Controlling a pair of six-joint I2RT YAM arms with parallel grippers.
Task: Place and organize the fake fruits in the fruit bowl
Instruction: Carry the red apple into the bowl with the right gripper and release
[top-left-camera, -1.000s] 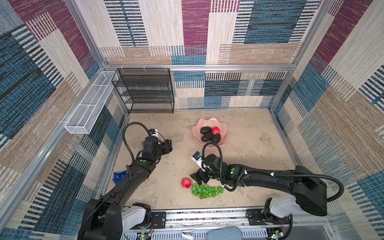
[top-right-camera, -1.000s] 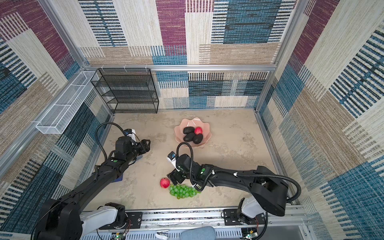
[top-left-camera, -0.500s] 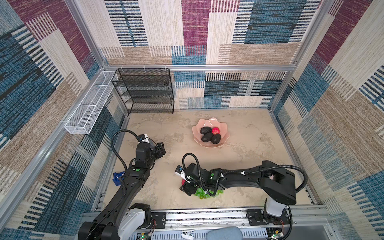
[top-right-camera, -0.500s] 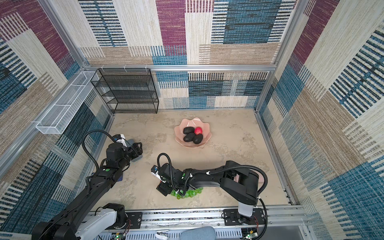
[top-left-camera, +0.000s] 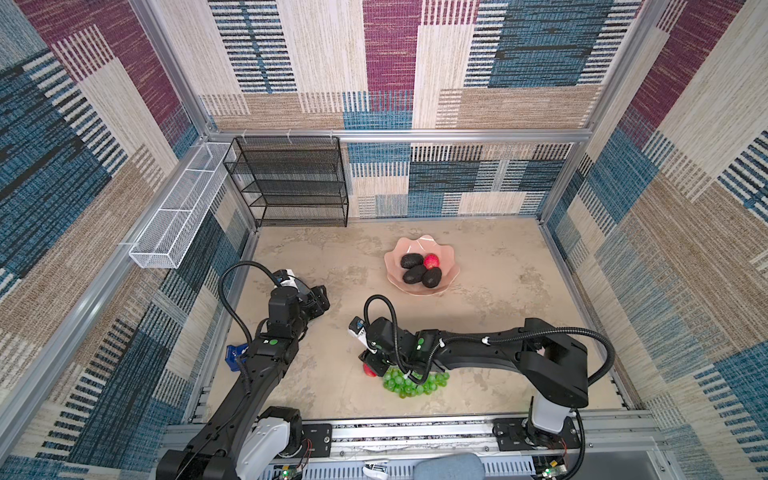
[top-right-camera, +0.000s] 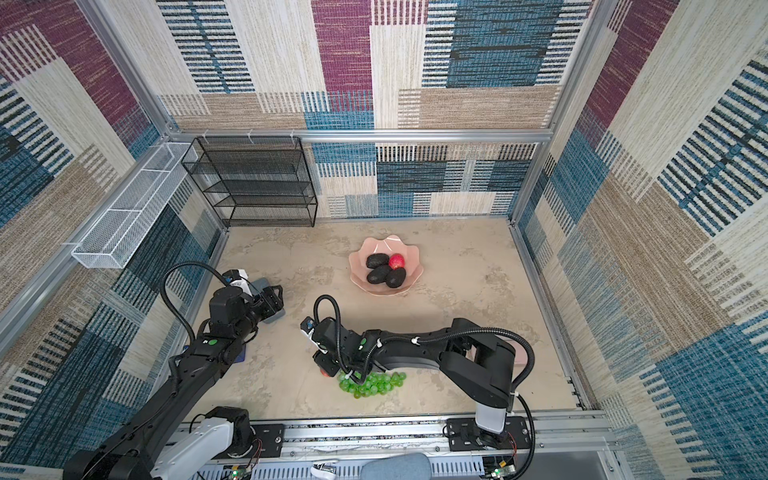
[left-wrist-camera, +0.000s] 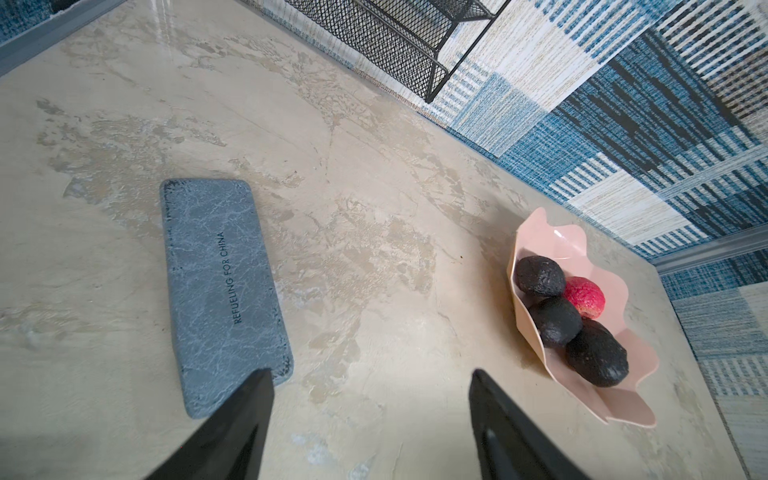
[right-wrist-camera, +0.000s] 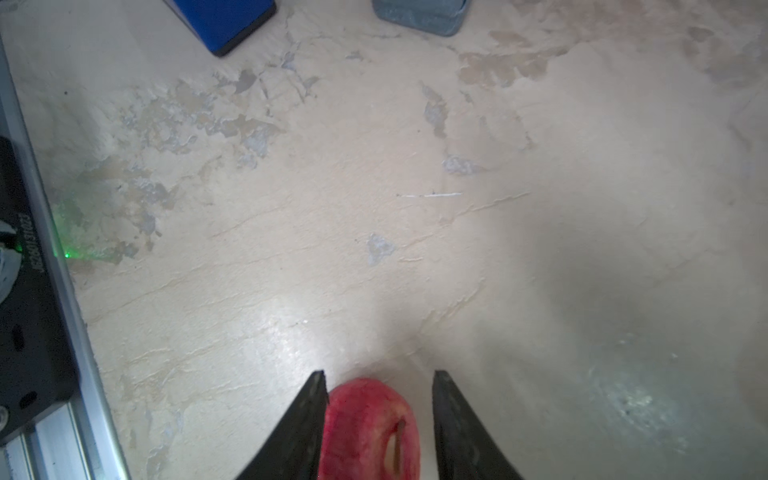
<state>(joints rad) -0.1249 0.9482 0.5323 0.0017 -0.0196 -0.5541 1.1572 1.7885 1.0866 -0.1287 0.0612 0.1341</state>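
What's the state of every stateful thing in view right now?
fruit bowl: upright, holding four fruits.
avocados: all three in the bowl.
bowl red fruit: in the bowl, against avocados.
grapes: on the table, outside the bowl.
right end effector: open around the table red fruit, gap at one side.
table red fruit: on the table, beside the grapes.
left end effector: open, empty.
grey case: flat on the table.

We see bright, even light in both top views. In the right wrist view the table (right-wrist-camera: 291, 328) carries a white glare patch beside a broad soft shadow; the red fruit (right-wrist-camera: 370, 428) looks blurred.
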